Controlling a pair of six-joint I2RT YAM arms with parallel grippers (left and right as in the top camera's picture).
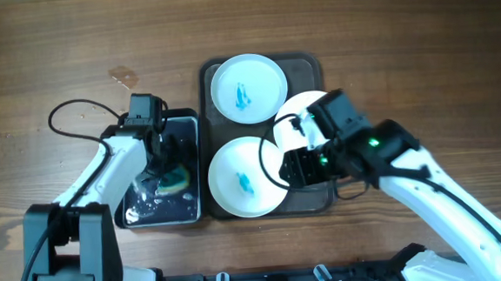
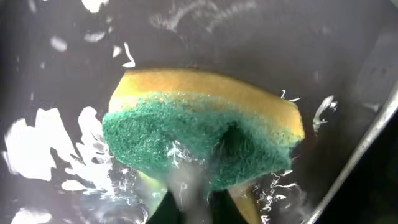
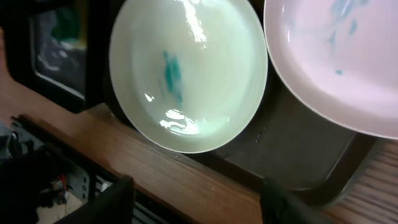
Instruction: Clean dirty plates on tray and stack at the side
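Plates [image 1: 247, 87] are lying three on the one tray [image 1: 307, 67], all showing blue smears. Your left gripper [image 1: 169, 163] is squeezing the one sponge [image 2: 205, 130] in the basin [image 1: 185, 131]; your right gripper [image 3: 196, 202] is hovering spread wide, holding nothing.

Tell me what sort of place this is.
Probably a robot test bench set up for dishwashing, not a real kitchen: a bare wooden table, a tray of blue-smeared plates, and a wet black basin with a sponge.
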